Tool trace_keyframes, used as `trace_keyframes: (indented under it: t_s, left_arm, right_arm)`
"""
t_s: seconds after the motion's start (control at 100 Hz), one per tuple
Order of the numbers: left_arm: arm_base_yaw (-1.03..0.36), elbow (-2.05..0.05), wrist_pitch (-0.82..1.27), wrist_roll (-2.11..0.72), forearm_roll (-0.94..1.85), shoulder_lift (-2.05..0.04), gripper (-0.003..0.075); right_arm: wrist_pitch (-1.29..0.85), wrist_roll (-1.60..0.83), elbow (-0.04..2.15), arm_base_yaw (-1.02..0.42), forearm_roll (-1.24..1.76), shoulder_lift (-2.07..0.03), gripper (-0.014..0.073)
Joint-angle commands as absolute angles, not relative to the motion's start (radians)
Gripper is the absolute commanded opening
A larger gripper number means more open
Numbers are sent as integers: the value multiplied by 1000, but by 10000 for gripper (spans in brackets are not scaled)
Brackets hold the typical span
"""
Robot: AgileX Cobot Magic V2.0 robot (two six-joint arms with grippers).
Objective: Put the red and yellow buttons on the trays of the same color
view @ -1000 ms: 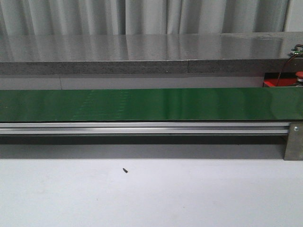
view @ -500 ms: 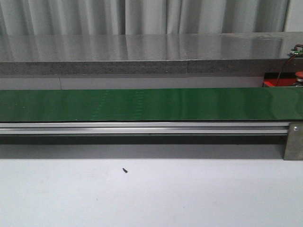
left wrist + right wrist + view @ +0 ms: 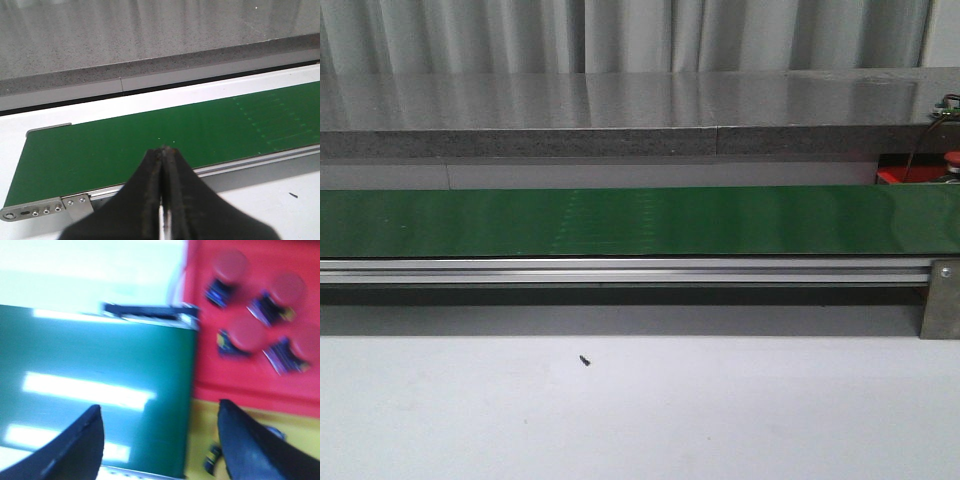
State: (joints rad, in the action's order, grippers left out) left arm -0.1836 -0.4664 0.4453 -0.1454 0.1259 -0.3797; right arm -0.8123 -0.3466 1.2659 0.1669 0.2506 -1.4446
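Several red buttons (image 3: 247,331) lie on the red tray (image 3: 240,380) in the blurred right wrist view. Beside it sits a yellow tray (image 3: 295,435) holding a small dark piece (image 3: 212,457) whose cap colour I cannot tell. My right gripper (image 3: 159,407) hangs open over the green belt's end and the yellow tray's edge, holding nothing. In the front view only a corner of the red tray (image 3: 895,176) and one red button (image 3: 950,158) show at far right. My left gripper (image 3: 163,149) is shut and empty above the belt (image 3: 125,145).
The long green belt (image 3: 620,220) runs across on an aluminium rail (image 3: 620,270), with a grey stone ledge (image 3: 620,110) behind it. A tiny dark speck (image 3: 584,360) lies on the white table. Wires (image 3: 945,102) hang at far right.
Faint marks on the green belt have shifted to the right. Nothing else in the front view has moved.
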Motion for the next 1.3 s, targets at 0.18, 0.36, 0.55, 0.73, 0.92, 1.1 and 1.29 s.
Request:
trace_keyframes:
  t_s: [0.18,0.36,0.55,0.73,0.92,1.1,1.29]
  left_arm:
    - [-190,-493,373,-146,134,-386,-20]
    - [-190,-493,373,-146,134,-386,-20]
    - [-190,-493,373,-146,134,-386,-20]
    - [-190,-493,373,-146,134,-386,-20]
    - [-190,-493,373,-146,134,-386,-20]
    - [-190,-493,373,-146,134,-386,-20]
    - [-190,-493,373,-146,134,-386,-20]
  right_arm:
    - [-500,-362,1046,-44,267,-1159,489]
    - [-341,-362,855,-137,268,-1011,403]
    - [-279,-361,685,-175,269,-883,238]
    - [-263,-361,581,-175,271,-778,-97]
    - [-278,-361,572,-175,271,-743,-96]
    - [-280,-361,572,-175,271,-745,-96]
    - [-280,-361,572,-175,271,-745,-96]
